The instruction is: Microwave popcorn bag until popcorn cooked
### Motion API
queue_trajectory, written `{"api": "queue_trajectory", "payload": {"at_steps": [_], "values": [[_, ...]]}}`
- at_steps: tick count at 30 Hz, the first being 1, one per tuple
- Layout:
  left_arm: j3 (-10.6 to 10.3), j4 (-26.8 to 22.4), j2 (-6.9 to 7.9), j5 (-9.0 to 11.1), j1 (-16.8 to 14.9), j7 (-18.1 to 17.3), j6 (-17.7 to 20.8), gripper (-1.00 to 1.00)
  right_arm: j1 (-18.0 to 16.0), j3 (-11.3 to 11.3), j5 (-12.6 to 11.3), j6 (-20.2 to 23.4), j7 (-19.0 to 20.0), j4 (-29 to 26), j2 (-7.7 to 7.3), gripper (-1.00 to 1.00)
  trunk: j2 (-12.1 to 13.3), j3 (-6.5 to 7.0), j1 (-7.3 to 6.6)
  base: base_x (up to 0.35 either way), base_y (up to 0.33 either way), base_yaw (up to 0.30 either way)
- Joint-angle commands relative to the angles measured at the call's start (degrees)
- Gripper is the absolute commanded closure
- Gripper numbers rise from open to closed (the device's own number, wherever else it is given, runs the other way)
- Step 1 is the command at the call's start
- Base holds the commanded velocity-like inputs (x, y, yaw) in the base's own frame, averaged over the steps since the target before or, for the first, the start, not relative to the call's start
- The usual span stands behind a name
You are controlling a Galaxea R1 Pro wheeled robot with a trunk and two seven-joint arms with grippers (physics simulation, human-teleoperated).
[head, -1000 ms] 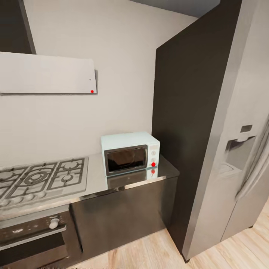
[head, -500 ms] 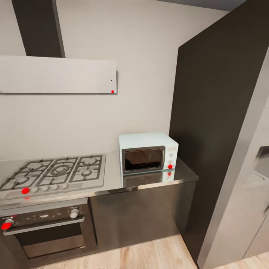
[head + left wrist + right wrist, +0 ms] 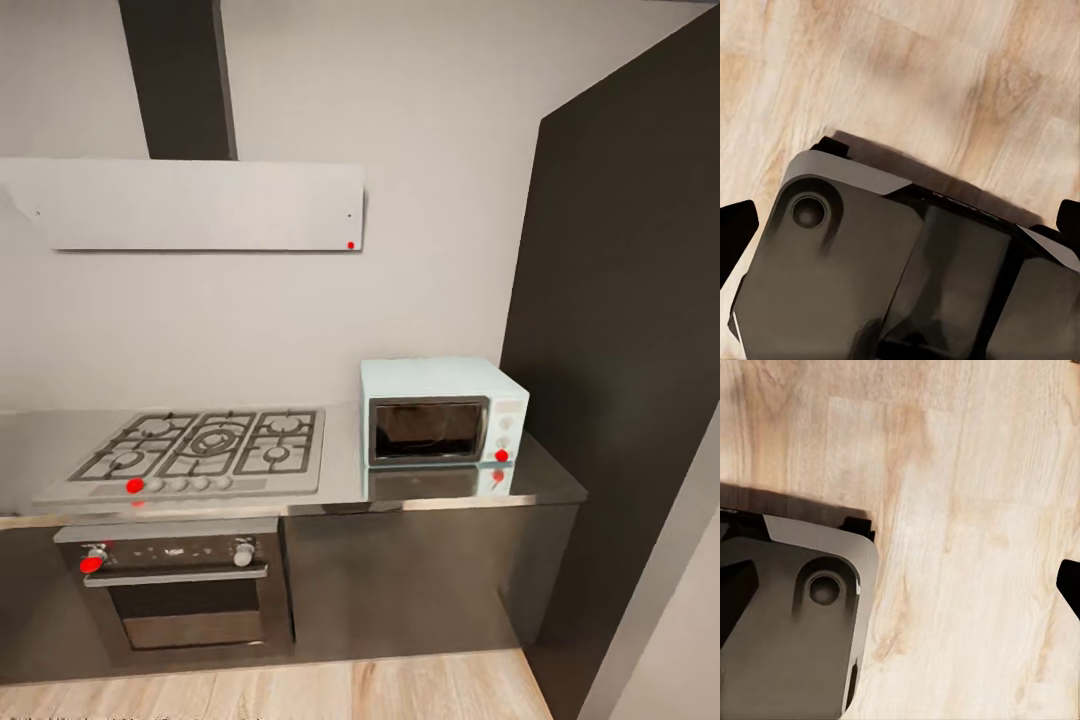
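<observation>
Countertop (image 3: 340, 480): grey slab over dark cabinets | gas hob (image 3: 205, 450): set in the slab, above the oven (image 3: 175, 590) | microwave (image 3: 443, 412): door closed, at the countertop's right end | left gripper (image 3: 900, 225), right gripper (image 3: 900, 585): fingertips wide apart, empty, over wood floor (image 3: 967, 510)

Gas hob (image 3: 205, 452) with black grates is set flat in the top, one of its front knobs glowing red. Right under it sits a built-in oven (image 3: 180, 590) with a bar handle and two knobs, the left one red. White hood (image 3: 200, 205) hangs on the grey wall (image 3: 440, 200) above. Light wood floor (image 3: 300, 690) below, tall dark panel (image 3: 630, 350) at the right.
</observation>
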Motion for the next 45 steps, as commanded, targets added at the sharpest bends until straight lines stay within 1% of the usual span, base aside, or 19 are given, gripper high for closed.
{"api": "queue_trajectory", "payload": {"at_steps": [1, 5, 8, 25, 28, 35, 45], "values": [[-0.48, -0.01, -0.02, 0.41, -0.03, 0.25, -0.12, -1.00, -0.06, -0.49, 0.39, 0.06, 0.13, 0.11, -0.07, -1.00, -0.08, -0.08, 0.02, 0.000, 0.000, 0.099], [-0.48, -0.01, -0.09, 0.42, -0.03, 0.25, -0.12, -1.00, -0.06, -0.58, 0.34, 0.14, 0.13, 0.05, -0.11, -1.00, -0.08, -0.08, 0.02, 0.000, -0.007, 0.031], [-0.48, -0.01, -0.17, 0.41, -0.03, 0.25, -0.12, -1.00, -0.06, -0.58, 0.38, -0.09, 0.13, 0.04, -0.10, -1.00, -0.08, -0.08, 0.02, 0.000, -0.183, 0.002], [-0.48, -0.01, -0.14, 0.48, -0.03, 0.25, -0.12, -1.00, -0.06, -0.59, 0.39, -0.17, 0.15, 0.04, -0.53, -1.00, -0.08, -0.08, 0.02, 0.000, -0.279, 0.001], [-0.48, -0.01, -0.12, 0.48, -0.03, 0.25, -0.12, -1.00, -0.06, -0.59, 0.39, -0.12, 0.10, 0.04, -0.66, -1.00, -0.08, -0.08, 0.02, 0.000, -0.281, 0.172], [-0.48, -0.01, -0.11, 0.48, -0.03, 0.25, -0.12, -1.00, -0.07, -0.61, 0.37, -0.31, -0.06, 0.04, -0.70, -1.00, -0.08, -0.08, 0.02, 0.000, -0.050, 0.217], [-0.48, -0.01, -0.12, 0.37, -0.03, 0.25, -0.12, -1.00, -0.06, -0.59, 0.38, -0.56, -0.05, 0.04, -0.28, -1.00, -0.08, -0.08, 0.02, 0.000, -0.001, 0.012]]}}
